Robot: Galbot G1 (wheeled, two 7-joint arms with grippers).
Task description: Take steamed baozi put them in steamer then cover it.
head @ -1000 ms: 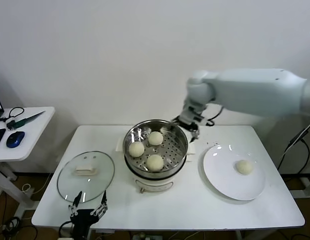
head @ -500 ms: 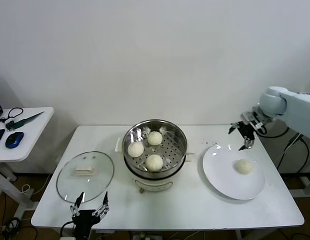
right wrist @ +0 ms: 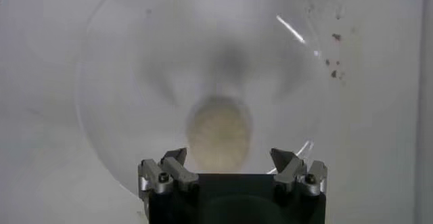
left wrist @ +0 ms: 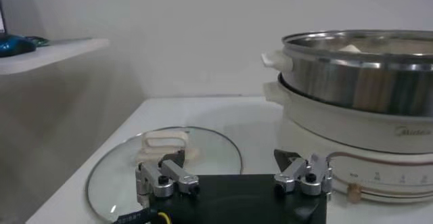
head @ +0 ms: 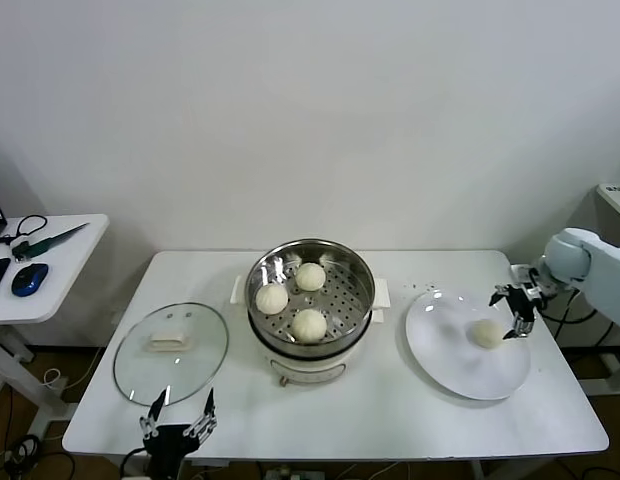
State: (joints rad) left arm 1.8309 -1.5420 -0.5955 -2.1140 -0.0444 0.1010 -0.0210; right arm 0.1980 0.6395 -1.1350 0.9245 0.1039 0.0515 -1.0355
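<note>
Since a second ago the right gripper point(head: 514, 308) has swung away from the steamer's point(head: 362, 290) far rim and now hangs over the plate point(head: 445, 350), just above the lone bun point(head: 486, 334) there. Its fingers point(right wrist: 167, 171) are spread wide and hold nothing; from the wrist the bun point(right wrist: 218, 132) sits between them, untouched. 3 buns point(head: 309, 325) already lie in the steel basket on the perforated floor (2 toward the back, 1 nearer the front). The lid point(head: 171, 351) rests flat on the table point(head: 390, 410), left of the steamer, handle up. The left gripper point(head: 177, 422) waits at the table's near edge, just before the lid, fingers point(left wrist: 162, 178) wide apart and empty.
</note>
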